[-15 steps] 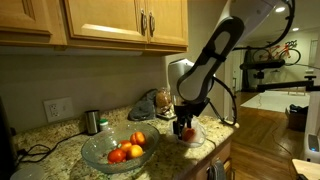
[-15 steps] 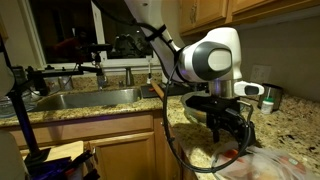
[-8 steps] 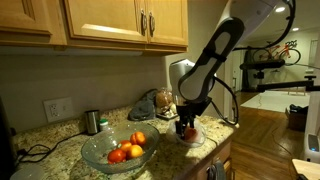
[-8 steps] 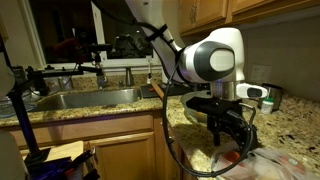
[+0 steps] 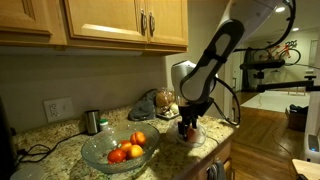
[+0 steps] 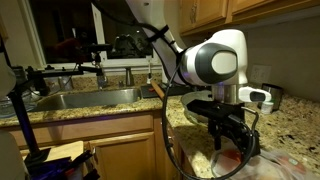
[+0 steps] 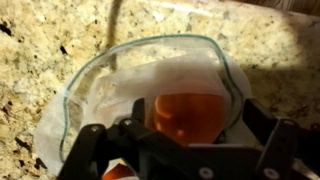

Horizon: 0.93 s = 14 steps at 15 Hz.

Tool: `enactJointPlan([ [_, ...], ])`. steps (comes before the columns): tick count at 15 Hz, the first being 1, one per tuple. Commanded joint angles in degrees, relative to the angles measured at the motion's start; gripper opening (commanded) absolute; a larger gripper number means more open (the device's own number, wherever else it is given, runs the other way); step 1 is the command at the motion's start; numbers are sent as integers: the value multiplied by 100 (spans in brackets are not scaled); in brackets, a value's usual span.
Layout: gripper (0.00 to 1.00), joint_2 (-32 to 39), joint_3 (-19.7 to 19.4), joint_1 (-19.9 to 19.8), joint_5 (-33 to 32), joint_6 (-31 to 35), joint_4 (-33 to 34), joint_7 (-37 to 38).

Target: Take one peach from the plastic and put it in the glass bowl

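The Panda arm's gripper [image 5: 187,127] hangs low over the plastic container [image 5: 198,140] at the edge of a granite counter [image 5: 60,138] in an exterior view. The glass bowl [image 5: 98,155], holding orange-red fruit [image 5: 127,151], stands well apart from it. In an exterior view, the gripper [image 6: 237,152] is just above the crinkled plastic. The wrist view shows the fingers [image 7: 86,150] spread wide either side of a peach [image 7: 190,112] lying inside the container, not gripping it.

- Below the gripper [image 7: 182,140] we see a clear, glossy container [image 7: 72,95].
- Inside it, the peach [image 7: 190,112] looks smooth and matt.
- Around that, we find a polished, speckled stone counter [image 7: 40,50].
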Motion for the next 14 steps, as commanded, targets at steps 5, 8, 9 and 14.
enactJointPlan([
  [5, 73, 23, -65, -139, 16, -84, -8, -32],
  [8, 95, 29, -56, -142, 29, -100, 7, -44],
  [9, 97, 33, -54, -143, 32, -101, 12, -49],
  [14, 63, 37, -46, -133, 18, -84, 34, -59],
])
